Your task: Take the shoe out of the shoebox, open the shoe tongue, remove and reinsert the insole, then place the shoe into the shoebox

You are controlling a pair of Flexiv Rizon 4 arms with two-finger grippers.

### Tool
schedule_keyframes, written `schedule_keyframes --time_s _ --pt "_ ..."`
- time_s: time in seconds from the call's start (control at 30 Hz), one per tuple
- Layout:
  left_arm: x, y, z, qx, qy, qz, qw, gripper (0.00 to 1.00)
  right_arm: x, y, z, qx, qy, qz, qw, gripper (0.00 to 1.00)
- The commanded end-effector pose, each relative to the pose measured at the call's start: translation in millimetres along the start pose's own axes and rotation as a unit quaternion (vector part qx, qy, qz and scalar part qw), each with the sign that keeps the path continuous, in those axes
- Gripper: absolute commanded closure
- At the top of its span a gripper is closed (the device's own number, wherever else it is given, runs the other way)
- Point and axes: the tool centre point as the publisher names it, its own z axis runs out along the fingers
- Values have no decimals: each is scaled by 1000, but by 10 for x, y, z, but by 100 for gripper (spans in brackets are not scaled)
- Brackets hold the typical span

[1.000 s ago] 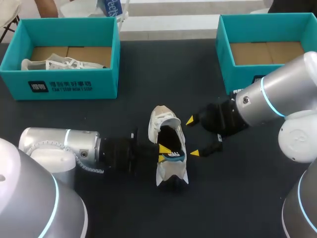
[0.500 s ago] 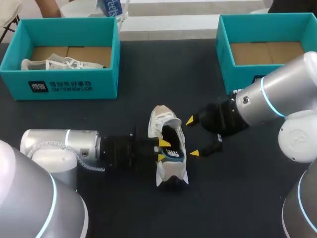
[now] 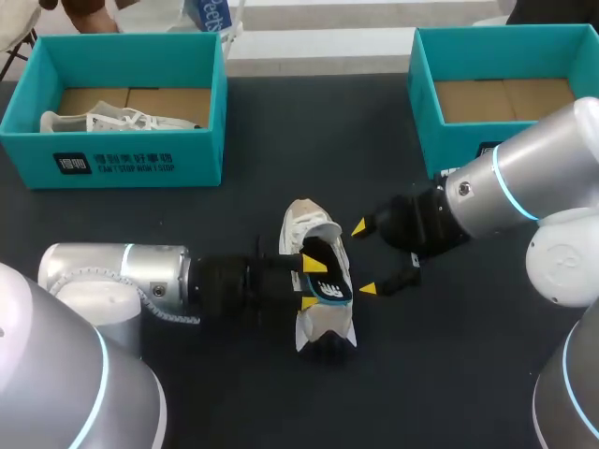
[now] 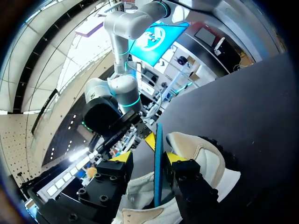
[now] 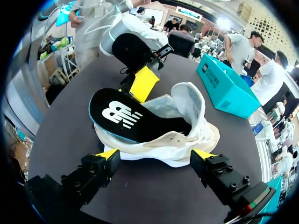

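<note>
A white shoe point(image 3: 314, 323) stands upright mid-table. Its black insole point(image 3: 329, 278) with a teal rim sticks partly out of the opening. My left gripper point(image 3: 312, 283) reaches into the shoe from the left, its fingers spread above and below the insole. In the left wrist view the insole point(image 4: 158, 172) shows edge-on between the fingers point(image 4: 120, 158), with a gap on one side, so the gripper is open. The shoe point(image 4: 205, 158) lies just ahead. My right gripper point(image 3: 363, 258) stands wide open at the shoe's right side. Ahead of the right gripper point(image 5: 154, 156) lie the shoe point(image 5: 187, 135) and the insole point(image 5: 119, 114).
A teal shoebox point(image 3: 131, 159) at the back left holds another white shoe point(image 3: 117, 122). A second teal shoebox point(image 3: 426, 112) at the back right shows only its cardboard floor. Dark tabletop point(image 3: 281, 187) lies between the boxes and the shoe.
My left gripper's fingers have spread apart from a tight hold on the insole. The insole still sticks out of the shoe. The right arm has not moved.
</note>
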Motion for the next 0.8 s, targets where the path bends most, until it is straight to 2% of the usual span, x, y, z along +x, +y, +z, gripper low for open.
schedule_keyframes --time_s 0.03,0.07,0.1,0.17,0.2,0.23,0.47,0.63,0.73,0.8 --pt "23 -35 25 3 6 -2 1000 63 11 -3 10 -1 -1 -1 1000 0" --pt "33 -36 37 4 8 -2 1000 73 11 -3 10 -1 -1 -1 1000 0" --pt "40 -30 43 4 10 -3 1000 74 11 -3 10 -1 -1 -1 1000 0" --pt "55 0 56 4 12 -6 1000 84 11 -3 10 -1 -1 -1 1000 0" --pt "65 23 62 3 14 -7 1000 96 11 -3 10 -1 -1 -1 1000 0" --pt "74 41 67 3 16 -9 1000 100 11 -3 10 -1 -1 -1 1000 0" --pt "117 276 32 6 33 -3 999 100 11 -3 10 -1 -1 -1 1000 0" --pt "72 446 -40 -9 39 14 999 100 11 -3 10 -1 -1 -1 1000 0" --pt "55 471 -65 -12 37 14 999 100 11 -3 10 -1 -1 -1 1000 0" --pt "56 417 -64 -6 34 15 999 100 11 -3 10 -1 -1 -1 1000 0"
